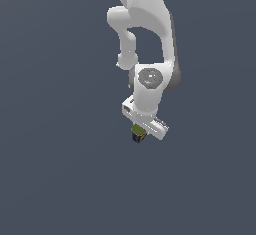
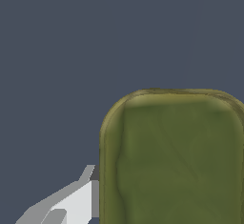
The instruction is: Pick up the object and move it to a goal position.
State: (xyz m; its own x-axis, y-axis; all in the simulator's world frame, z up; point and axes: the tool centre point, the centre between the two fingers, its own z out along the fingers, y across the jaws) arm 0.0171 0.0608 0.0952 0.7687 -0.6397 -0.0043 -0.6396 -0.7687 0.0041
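Exterior view has the arm [image 1: 145,44] reaching down with the tool [image 1: 141,130] at its low end, and the object [image 1: 137,133], a little olive block with a navy side, tucked right under it; we'd say the tool is pinching the object, since the wrist view shows a white finger [image 2: 76,201] right against the olive face [image 2: 174,161], though only that one finger shows. For the carry, we'd keep the squeeze steady and move smoothly so the block doesn't twist. Hard parts: the other finger is cut off in the wrist view; the plain grey backdrop gives no shadow, so we can't tell if the block is off the worktop [image 1: 60,179]; no goal marker shows anywhere either.
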